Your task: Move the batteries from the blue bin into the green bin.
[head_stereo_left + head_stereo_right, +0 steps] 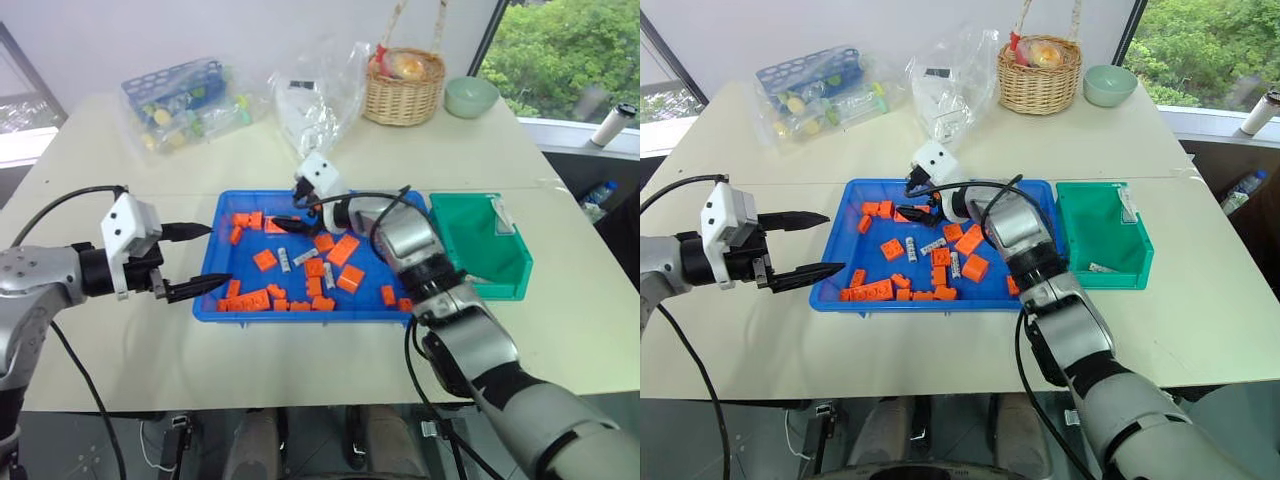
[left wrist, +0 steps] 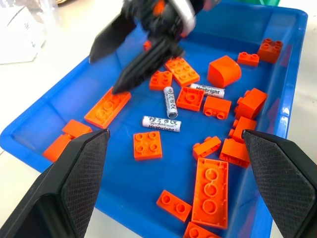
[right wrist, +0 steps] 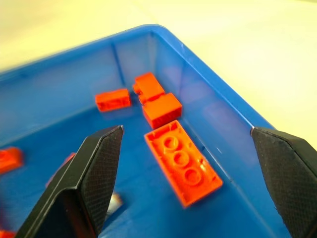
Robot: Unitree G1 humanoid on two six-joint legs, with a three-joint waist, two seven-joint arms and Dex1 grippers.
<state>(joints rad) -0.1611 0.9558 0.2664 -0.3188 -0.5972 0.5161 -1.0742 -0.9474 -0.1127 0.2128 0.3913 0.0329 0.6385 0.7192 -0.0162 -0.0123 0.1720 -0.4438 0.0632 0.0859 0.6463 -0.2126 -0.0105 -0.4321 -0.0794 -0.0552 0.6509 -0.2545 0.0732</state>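
One of the batteries (image 2: 207,90) reads "Heybright" (others' print too blurred).

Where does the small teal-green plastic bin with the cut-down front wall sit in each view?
Left eye view: teal-green plastic bin, right of centre, beside the wide bright-blue plastic tray's right end.
Right eye view: same bin, right of centre.
Left wrist view: a green sliver at the top edge, probably it.
Right wrist view: not in it.
Shared landmark: the blue tray.

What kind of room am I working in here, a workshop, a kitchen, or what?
Probably an office or lab set up for sorting trials: a plain pale table by a window, with a blue bin of toy bricks and a wicker basket.
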